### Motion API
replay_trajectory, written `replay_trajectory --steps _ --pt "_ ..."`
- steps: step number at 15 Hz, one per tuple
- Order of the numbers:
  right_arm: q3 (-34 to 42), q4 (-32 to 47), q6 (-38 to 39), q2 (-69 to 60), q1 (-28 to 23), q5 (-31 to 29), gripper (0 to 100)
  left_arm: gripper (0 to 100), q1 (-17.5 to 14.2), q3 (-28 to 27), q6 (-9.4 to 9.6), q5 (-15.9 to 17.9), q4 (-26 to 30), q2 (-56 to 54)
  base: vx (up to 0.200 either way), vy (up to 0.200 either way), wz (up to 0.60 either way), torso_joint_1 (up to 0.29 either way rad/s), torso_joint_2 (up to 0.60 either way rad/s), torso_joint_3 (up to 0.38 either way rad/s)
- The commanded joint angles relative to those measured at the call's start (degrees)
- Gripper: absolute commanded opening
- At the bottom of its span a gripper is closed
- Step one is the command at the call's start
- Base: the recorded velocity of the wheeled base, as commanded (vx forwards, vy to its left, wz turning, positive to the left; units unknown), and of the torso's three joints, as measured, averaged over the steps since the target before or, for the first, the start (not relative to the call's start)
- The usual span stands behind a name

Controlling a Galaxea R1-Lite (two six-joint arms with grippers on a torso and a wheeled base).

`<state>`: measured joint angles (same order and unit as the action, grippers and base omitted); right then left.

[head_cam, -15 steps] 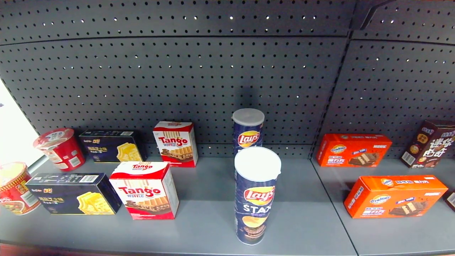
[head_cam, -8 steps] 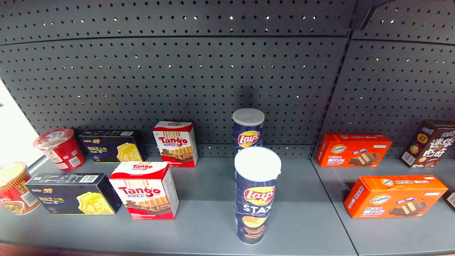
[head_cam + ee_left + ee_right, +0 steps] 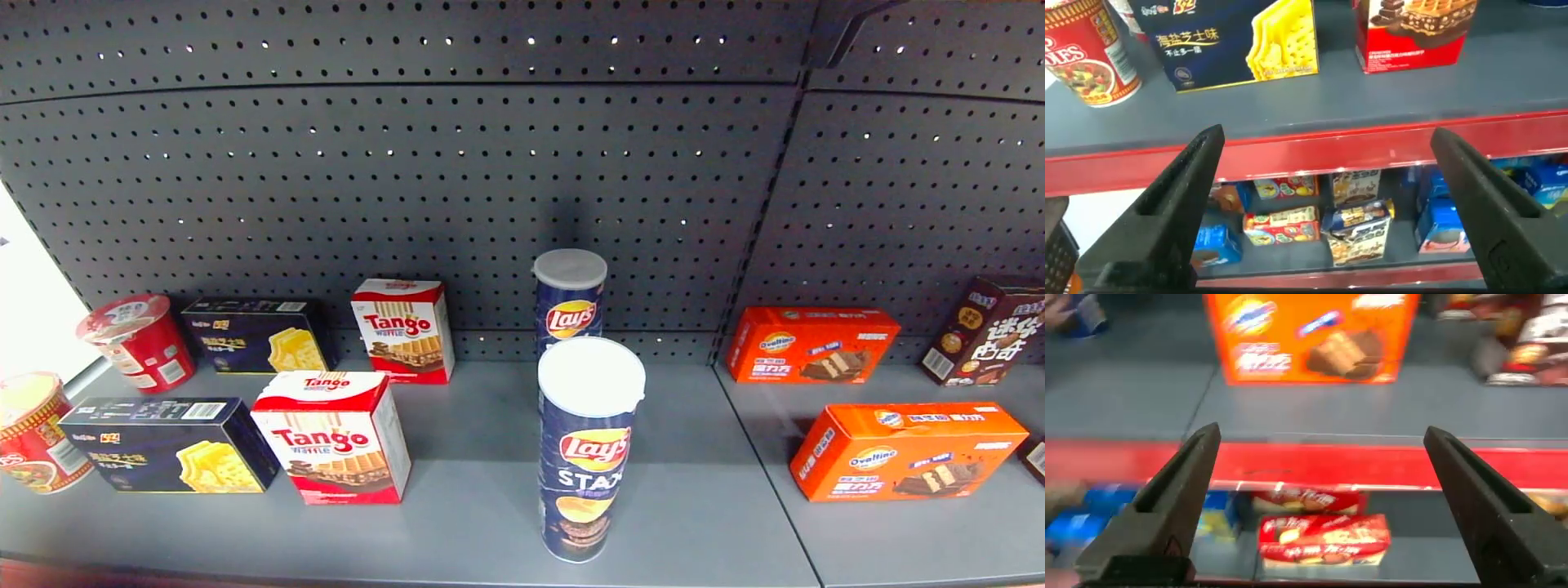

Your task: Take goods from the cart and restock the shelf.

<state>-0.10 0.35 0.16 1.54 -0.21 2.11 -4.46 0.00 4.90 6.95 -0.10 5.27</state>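
My left gripper [image 3: 1327,137] and right gripper [image 3: 1323,434] hang spread, empty, before the shelf [image 3: 482,425]; nothing has moved, restocking idles.

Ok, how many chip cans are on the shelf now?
2. The front chip can stands near the shelf edge; the rear chip can stands directly behind it, by the pegboard.

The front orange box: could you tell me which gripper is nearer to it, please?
Right. The right gripper is at the red shelf edge facing the front orange box; the left gripper faces the dark cracker box, well to its left.
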Motion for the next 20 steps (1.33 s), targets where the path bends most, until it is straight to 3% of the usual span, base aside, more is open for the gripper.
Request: replay_trajectory --steps 1,2,4,7,8,9,14,18,19,20 --pt "0.01 -0.18 0.19 -1.45 0.30 0.00 100 100 0.07 0.00 -0.07 -0.01 0.01 0.18 0.000 0.000 0.00 0.000 0.00 0.000" --pt "0.10 -0.18 0.28 -1.45 0.30 -0.18 100 100 -0.02 0.00 -1.12 -0.97 0.01 0.18 0.000 0.000 0.00 0.000 0.00 0.000" --pt "0.10 -0.18 0.11 -1.45 0.30 -0.26 100 100 -1.51 0.00 -3.49 -10.20 -0.17 0.18 0.000 0.000 0.00 0.000 0.00 0.000" --pt "0.01 -0.18 0.11 -1.45 0.30 -0.26 100 100 -1.51 0.00 -3.05 -7.65 -0.17 0.18 0.000 0.000 0.00 0.000 0.00 0.000" --pt "0.01 -0.18 0.11 -1.45 0.30 -0.26 100 100 -1.43 0.00 -2.26 -1.06 -0.08 0.18 0.000 0.000 0.00 0.000 0.00 0.000" --pt "0.01 -0.18 0.02 -1.45 0.21 -0.26 100 100 -1.25 0.00 0.11 1.05 0.01 0.27 0.000 0.000 0.00 0.000 0.00 0.000" --pt "0.10 -0.27 0.02 -1.45 0.30 -0.26 100 100 -0.81 0.00 -0.95 -0.01 0.01 0.27 0.000 0.000 0.00 0.000 0.00 0.000" --pt "0.10 -0.27 0.02 -1.45 0.30 -0.26 100 100 -0.81 0.00 -0.59 -0.01 0.10 0.18 0.000 0.000 0.00 0.000 0.00 0.000" --pt "0.10 -0.27 0.02 -1.54 0.30 -0.26 100 100 0.51 -0.09 -1.12 -0.27 0.10 0.18 0.000 0.000 0.00 0.000 0.00 0.000" --pt "0.10 -0.27 0.02 -1.45 0.30 -0.26 100 100 5.16 -0.09 -1.12 -0.36 0.10 -0.17 0.000 0.000 0.00 0.000 0.00 0.000"
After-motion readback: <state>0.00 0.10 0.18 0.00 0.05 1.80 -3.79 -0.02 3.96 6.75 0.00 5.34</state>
